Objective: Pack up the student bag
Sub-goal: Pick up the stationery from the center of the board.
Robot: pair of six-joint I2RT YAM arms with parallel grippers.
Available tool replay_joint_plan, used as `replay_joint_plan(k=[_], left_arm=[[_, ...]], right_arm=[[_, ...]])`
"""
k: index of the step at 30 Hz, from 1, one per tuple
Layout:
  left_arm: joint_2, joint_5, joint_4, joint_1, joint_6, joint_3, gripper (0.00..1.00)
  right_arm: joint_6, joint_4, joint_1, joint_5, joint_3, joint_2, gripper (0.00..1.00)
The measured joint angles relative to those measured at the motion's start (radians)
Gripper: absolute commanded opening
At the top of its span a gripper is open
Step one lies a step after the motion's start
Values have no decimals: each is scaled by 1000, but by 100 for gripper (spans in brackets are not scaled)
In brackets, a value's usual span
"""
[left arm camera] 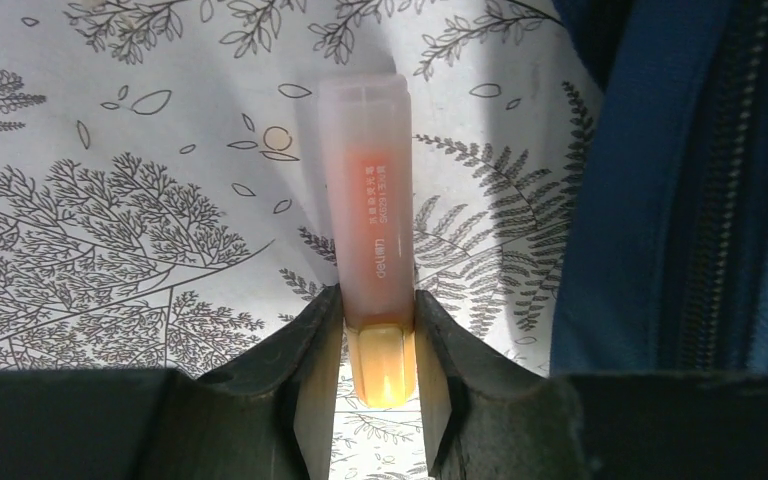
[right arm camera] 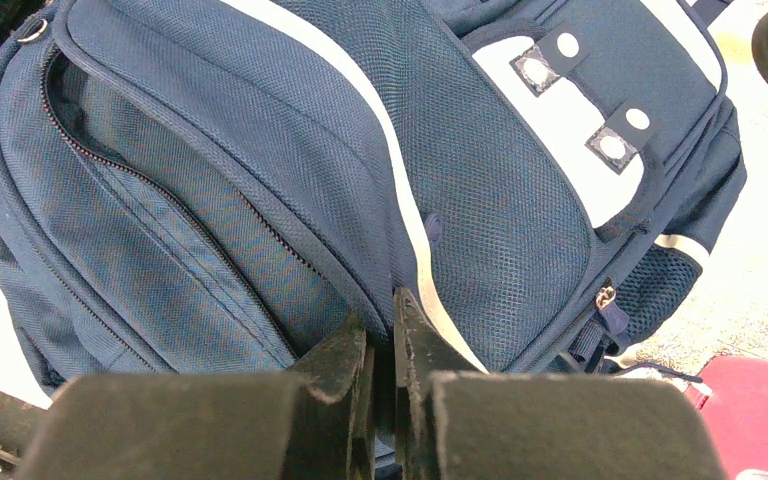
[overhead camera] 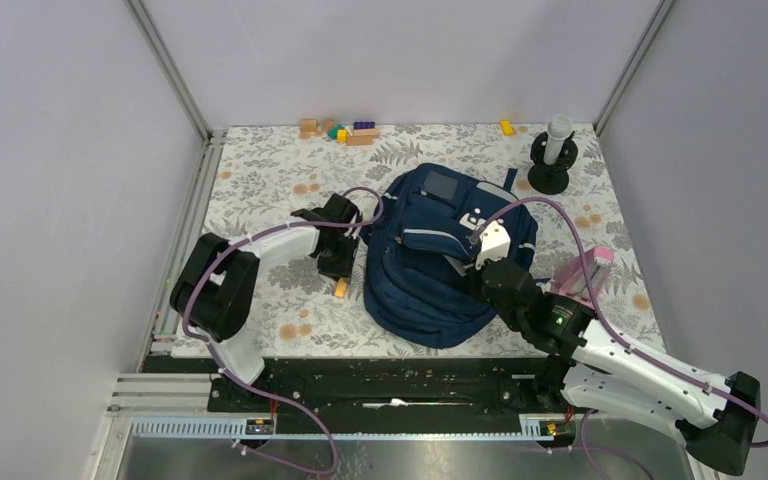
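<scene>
The student bag (overhead camera: pixel 440 260) is a large navy backpack lying on the flowered tablecloth, its main zipper open in the right wrist view. My left gripper (overhead camera: pixel 338 262) is just left of it, pointing down. Its fingers are shut on an orange highlighter (left arm camera: pixel 372 200) with a frosted cap, gripped near the yellow-orange tail end. The highlighter (overhead camera: pixel 341 288) sits low over the cloth beside the bag's blue side (left arm camera: pixel 660 180). My right gripper (right arm camera: pixel 380 320) is shut on a fold of the bag's fabric (right arm camera: pixel 260 150) next to the pale stripe, on the bag's near right side (overhead camera: pixel 480 265).
Several coloured blocks (overhead camera: pixel 338 130) and a yellow block (overhead camera: pixel 507 127) lie along the back edge. A black stand holding a white cylinder (overhead camera: pixel 552 155) is at the back right. A pink case (overhead camera: pixel 585 275) sits right of the bag.
</scene>
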Motion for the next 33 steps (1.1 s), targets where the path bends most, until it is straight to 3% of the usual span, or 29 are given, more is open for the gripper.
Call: replay_joint_plan(k=[2,6,10,15,22,28,33], left_arm=[[-4,6,-2,-6,0,0,33],[-24,8,-7,-7,0,0,61],[-49,6,-21,-7,2,0,64],[-63,12,-28,-8,2,-2,62],[-56,13,-39,-19,6,-8,49],[-32,14,-42,-24,6,-8,48],[6,9,-48,-28,7,-5,36]], right_arm=[[2,0,0,0,0,0,0],[7,0,0,0,0,0,0],[9,-2,0,0,2,0,0],[10,-8,0,0,6,1,0],[17,-8,0,0,8,8,0],[18,-8,0,0,8,8,0],[22,-8,0,1,8,8,0]])
